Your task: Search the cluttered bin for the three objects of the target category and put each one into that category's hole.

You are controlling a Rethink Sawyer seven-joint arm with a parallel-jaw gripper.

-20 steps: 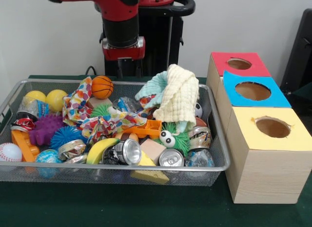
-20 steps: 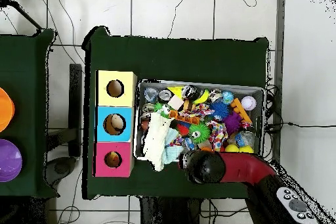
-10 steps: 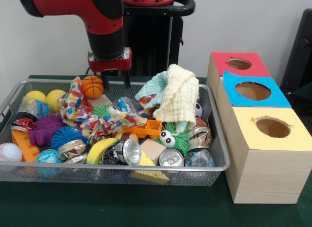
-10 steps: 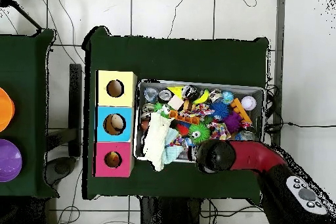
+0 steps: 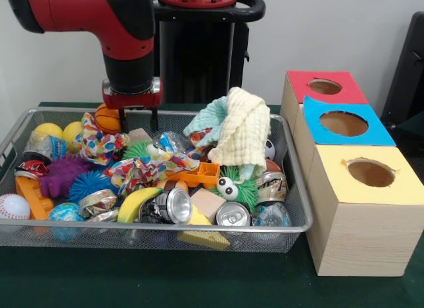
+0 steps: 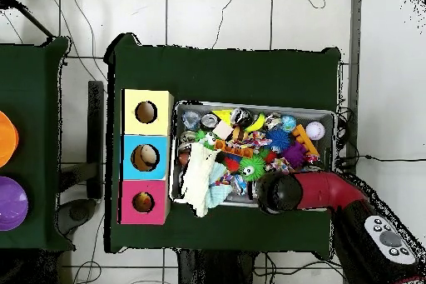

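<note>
Gripper [image 5: 137, 119] down at bin's far rim, fingers spread, nothing between them, mini basketball [image 5: 105, 117] just beside one finger. Red arm [image 6: 320, 191] reaches over bin's robot-side edge. Wire bin [image 5: 278, 225] on green surface [image 5: 199, 281], packed with clutter. Three-hole wooden box [image 5: 361, 235] just beside bin: red, blue, yellow tops. Yellow cloth [image 5: 244, 129] heaped high. Patterned cloth [image 5: 149, 167] mid-bin. Purple spiky toy [image 5: 61, 174], banana [image 5: 136, 203], baseball [image 5: 13, 206] nearer front.
</note>
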